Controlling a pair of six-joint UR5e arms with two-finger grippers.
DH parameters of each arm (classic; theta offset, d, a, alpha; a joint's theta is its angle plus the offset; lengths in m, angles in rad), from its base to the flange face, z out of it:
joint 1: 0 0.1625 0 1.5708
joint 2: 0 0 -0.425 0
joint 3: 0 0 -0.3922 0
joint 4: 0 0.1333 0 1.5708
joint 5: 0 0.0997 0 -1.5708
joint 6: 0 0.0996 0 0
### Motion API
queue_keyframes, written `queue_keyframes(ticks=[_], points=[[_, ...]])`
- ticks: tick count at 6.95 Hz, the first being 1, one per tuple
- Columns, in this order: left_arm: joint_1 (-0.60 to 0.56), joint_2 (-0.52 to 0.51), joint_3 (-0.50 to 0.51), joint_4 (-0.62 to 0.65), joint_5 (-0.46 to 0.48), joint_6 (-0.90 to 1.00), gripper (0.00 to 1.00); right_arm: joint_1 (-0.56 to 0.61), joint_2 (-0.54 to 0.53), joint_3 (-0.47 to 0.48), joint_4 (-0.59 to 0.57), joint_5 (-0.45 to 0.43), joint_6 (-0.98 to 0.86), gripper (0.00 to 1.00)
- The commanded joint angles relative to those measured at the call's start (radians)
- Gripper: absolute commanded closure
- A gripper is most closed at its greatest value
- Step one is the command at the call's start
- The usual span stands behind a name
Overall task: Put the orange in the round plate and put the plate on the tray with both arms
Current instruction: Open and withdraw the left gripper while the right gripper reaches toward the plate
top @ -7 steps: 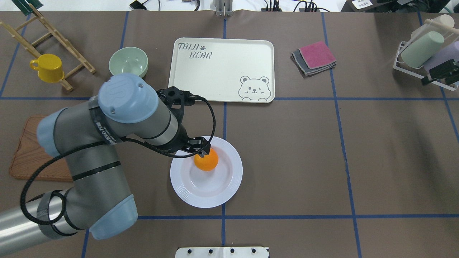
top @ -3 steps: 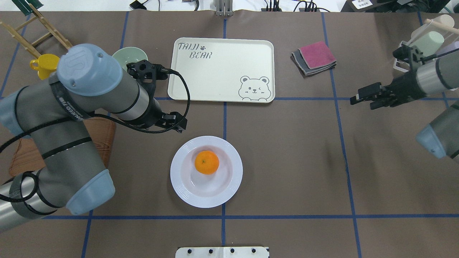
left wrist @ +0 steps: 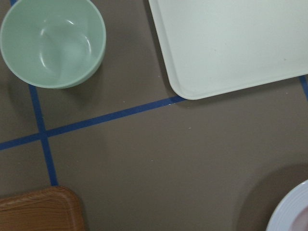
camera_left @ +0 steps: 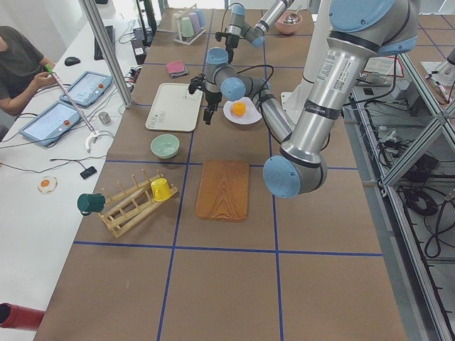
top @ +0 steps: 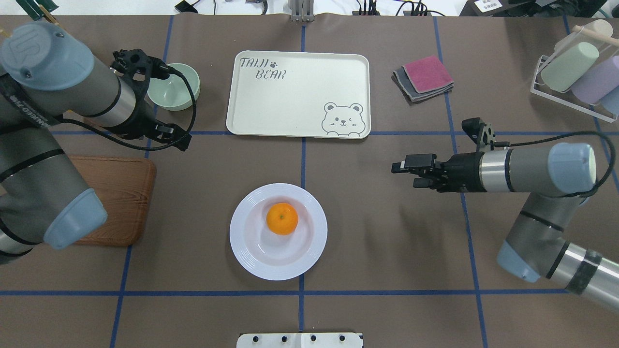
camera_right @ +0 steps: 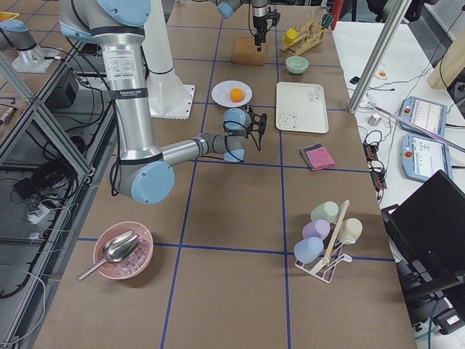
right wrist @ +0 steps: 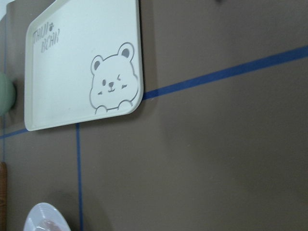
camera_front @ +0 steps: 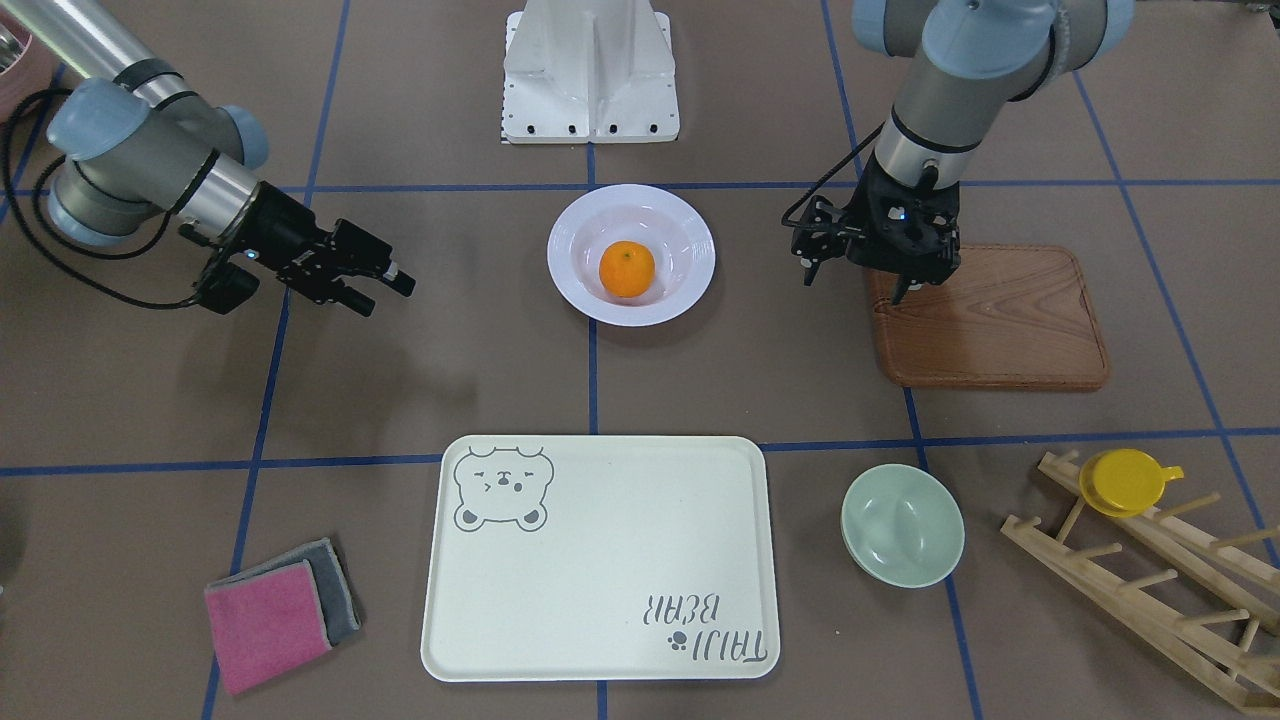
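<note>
1. The small, round, bright-orange citrus fruit (top: 282, 218) already lies in the well of the white, glossy, round deep plate with a ribbed rim (top: 237, 232). The first half of the task therefore looks done. The step in hand appears to be bringing the right arm toward the plate while the left arm draws away from it.
2. The left black two-finger gripper (top: 176, 137) holds nothing, and its jaws look parted. The plate sits on the table well apart from these jaws, to their right and nearer the robot's base.
3. The right black two-finger gripper (top: 406, 174) slants down above the table, with its jaws open and empty. The plate is ahead of its fingertips and off to the base side, well apart.
4. The next move probably calls for each gripper to drop to an opposite side of the plate's rim. Both would then close on the rim, lift together and keep the plate level so the fruit does not roll.
5. The orange rests slightly off-centre in the plate, with a tiny stem dimple facing up. It is far smaller than the plate and touches only the plate's well.
6. The large, cream, rectangular tray with a grey bear drawing (top: 300, 92) lies on the far side of both pairs of jaws, roughly between them. Nothing lies on it.
</note>
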Motion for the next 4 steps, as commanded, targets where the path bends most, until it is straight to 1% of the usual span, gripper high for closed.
queue_keyframes(ticks=[1,2,3,4], points=[[-0.023,0.014,0.000,-0.001,-0.003,0.020,0.01,-0.178,0.025,0.043,0.018,-0.188,0.081,0.00],[-0.037,0.036,0.000,-0.001,-0.023,0.061,0.01,-0.241,0.025,0.081,0.018,-0.232,0.081,0.00],[-0.080,0.057,0.005,-0.001,-0.056,0.127,0.01,-0.351,0.031,0.082,0.018,-0.386,0.080,0.00],[-0.139,0.083,0.020,0.001,-0.087,0.223,0.01,-0.399,0.051,0.079,0.018,-0.427,0.081,0.00]])
